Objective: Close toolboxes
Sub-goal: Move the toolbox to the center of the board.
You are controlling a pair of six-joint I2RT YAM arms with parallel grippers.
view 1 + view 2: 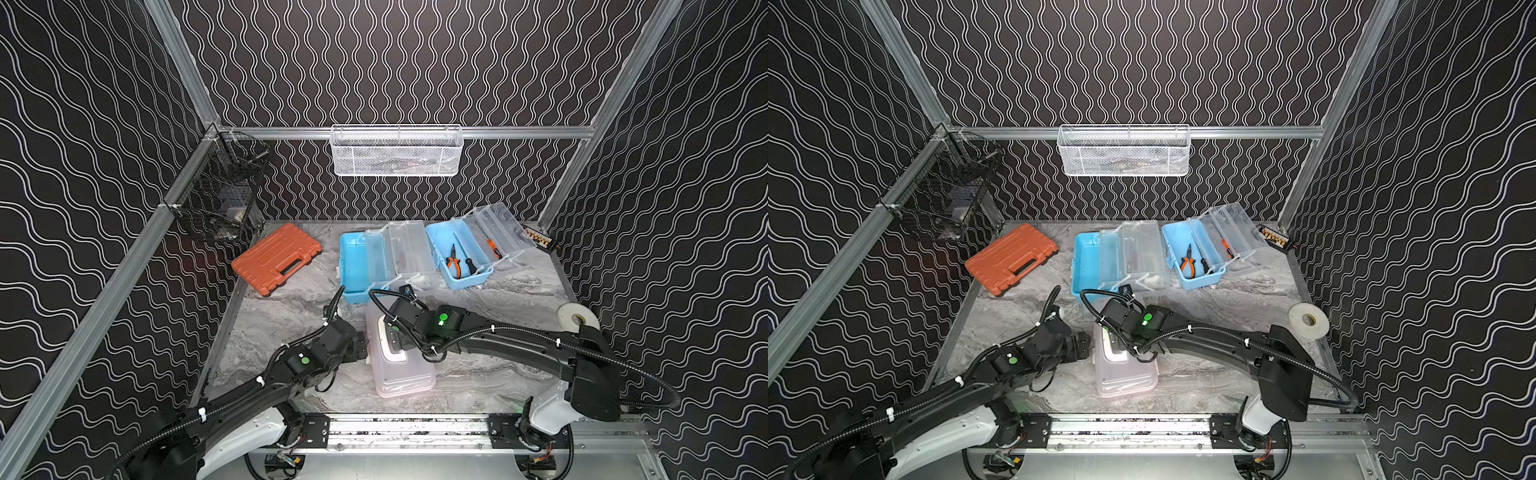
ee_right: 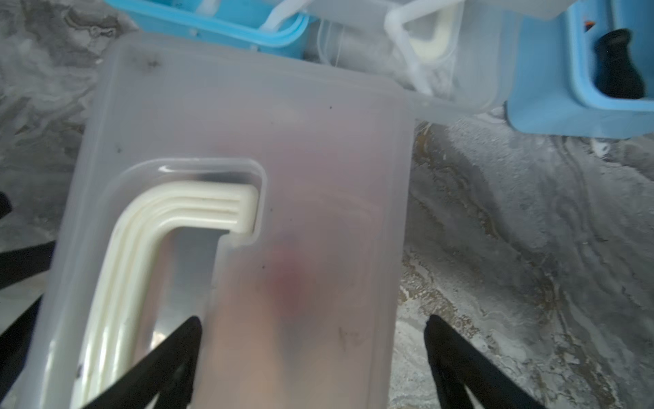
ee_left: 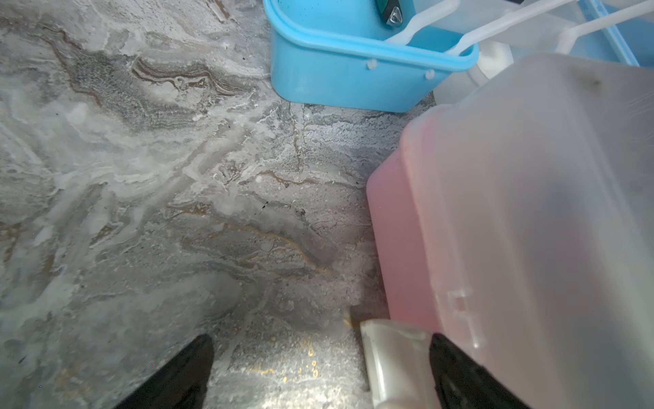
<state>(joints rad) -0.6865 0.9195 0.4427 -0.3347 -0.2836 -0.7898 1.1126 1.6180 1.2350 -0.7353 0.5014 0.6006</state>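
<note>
The pink box (image 1: 405, 374) sits in front with its lid down, so I think one is done. The middle blue box (image 1: 353, 262) and the corner blue box (image 1: 445, 237) lie open behind it. My left gripper (image 3: 320, 340) beside the pink box and my right gripper (image 2: 311, 318) over it are spread wide, holding nothing.

left gripper (image 3: 318, 375), jaws spread wide, over marble table (image 3: 141, 177). pink toolbox (image 3: 531, 230) w/ lid down at 2 o'clock from it, blue toolbox (image 3: 354, 70) at 12, unclosed.

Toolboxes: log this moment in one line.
pink toolbox: lid down | blue toolboxes: open | left gripper: open, beside pink | right gripper: open, above lid
</note>
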